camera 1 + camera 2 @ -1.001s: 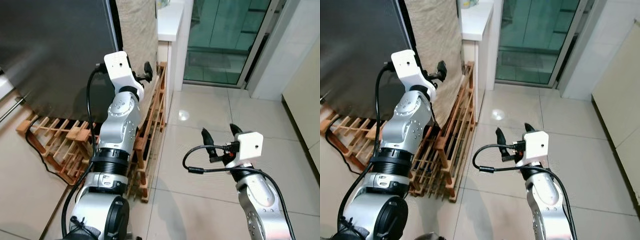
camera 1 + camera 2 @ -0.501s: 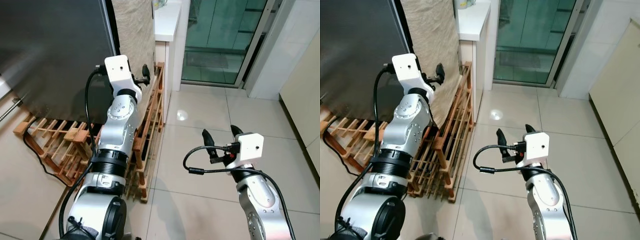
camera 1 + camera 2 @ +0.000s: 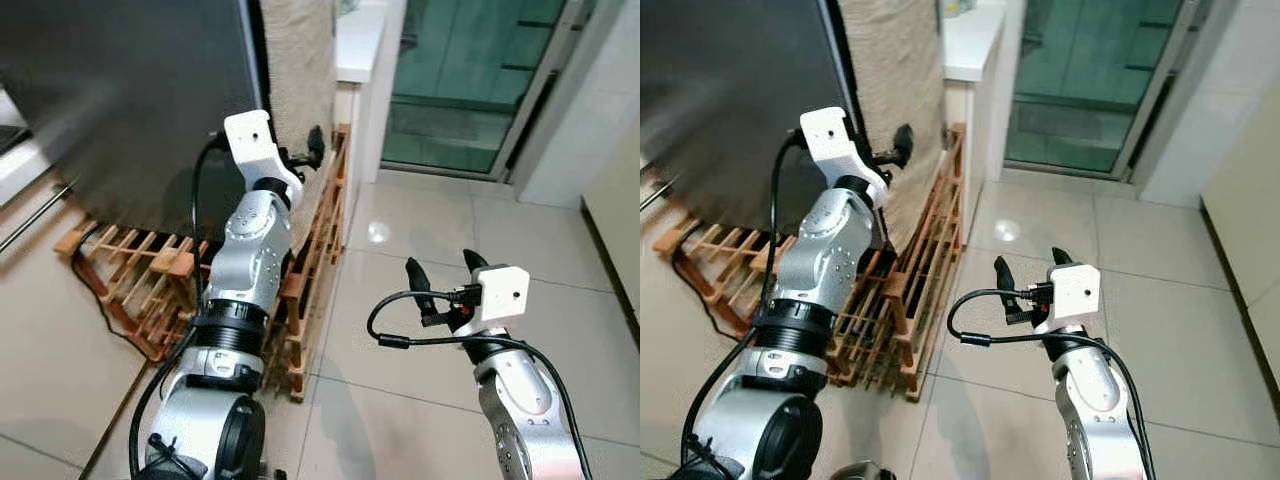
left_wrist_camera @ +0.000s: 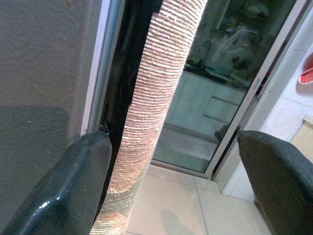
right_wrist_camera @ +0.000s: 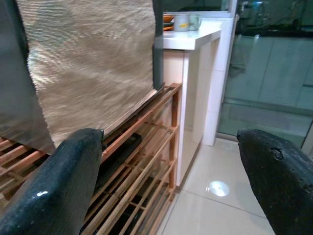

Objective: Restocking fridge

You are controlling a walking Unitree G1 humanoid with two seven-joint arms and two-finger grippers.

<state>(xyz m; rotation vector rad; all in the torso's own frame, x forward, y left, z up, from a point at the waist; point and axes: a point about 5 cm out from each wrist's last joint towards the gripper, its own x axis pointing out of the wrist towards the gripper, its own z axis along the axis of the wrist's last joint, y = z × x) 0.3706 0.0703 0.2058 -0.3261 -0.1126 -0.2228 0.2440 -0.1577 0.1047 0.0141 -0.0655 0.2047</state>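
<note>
Right gripper [image 3: 440,268], nearest the camera, held above the tiled floor [image 3: 420,330], its two black fingers spread apart and clasping nothing. Left gripper [image 4: 171,181], raised farther off, fingers likewise parted and empty, one fingertip [image 4: 90,147] just beside the right edge of the dark fridge door [image 3: 120,90]. A woven mat [image 3: 895,70] hangs against the fridge's side. Wooden rack [image 3: 310,270] on the floor at the fridge's foot. Beyond: white counter [image 3: 970,45], then a glass sliding door [image 3: 460,80].
</note>
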